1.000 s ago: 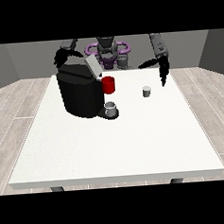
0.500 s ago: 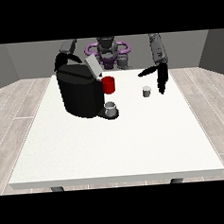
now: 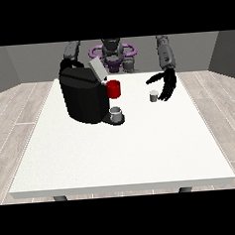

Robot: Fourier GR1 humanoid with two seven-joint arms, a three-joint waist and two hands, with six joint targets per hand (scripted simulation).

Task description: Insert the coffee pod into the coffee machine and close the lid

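Across the table [image 3: 117,154] in the front view, the coffee machine [image 3: 86,97] stands with its lid [image 3: 97,70] raised. Well to the right of the machine sits the small grey coffee pod [image 3: 154,95], upright. The robot hand at the view's right [image 3: 165,85] hangs just beside the pod, fingers spread apart and holding nothing. The robot hand at the view's left [image 3: 66,63] is mostly hidden behind the machine; its fingers cannot be told. The step looks like reaching for the pod; next, the fingers would need to close round it.
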